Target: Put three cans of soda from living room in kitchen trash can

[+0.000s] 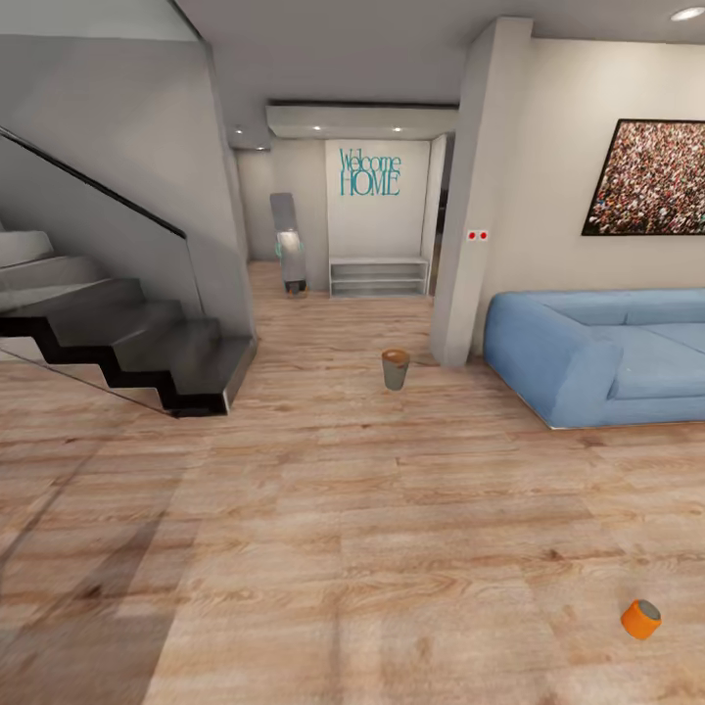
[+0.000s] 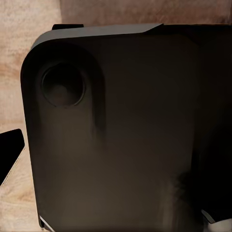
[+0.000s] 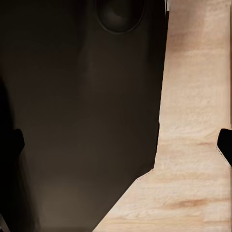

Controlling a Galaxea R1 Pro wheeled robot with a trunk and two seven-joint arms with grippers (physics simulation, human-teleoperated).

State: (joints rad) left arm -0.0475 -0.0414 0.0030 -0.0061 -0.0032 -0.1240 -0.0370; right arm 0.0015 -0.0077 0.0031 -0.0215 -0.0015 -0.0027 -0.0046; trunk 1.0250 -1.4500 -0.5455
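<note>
While the wood floor [image 1: 323, 548] stretches across the head view, one orange soda can [image 1: 640, 619] is seen lying on it at the lower right of the frame, and the grey trash can [image 1: 395, 369] is seen standing upright near the middle, beside a white pillar [image 1: 470, 196]. A blue sofa [image 1: 597, 352] is placed at the right, dark stairs [image 1: 127, 343] at the left. Whether either hand is wide or narrow cannot be told, as dark robot housing [image 2: 121, 130] is shown close up in both wrist views.

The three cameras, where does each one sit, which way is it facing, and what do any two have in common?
Head view: on the robot's head, looking forward and down across the wood floor at the bin, an orange can, sofa and stairs.
Left wrist view: near the left pincer, facing a dark body panel.
Right wrist view: near the right pincer, facing a dark panel.
All three share the wood floor.
</note>
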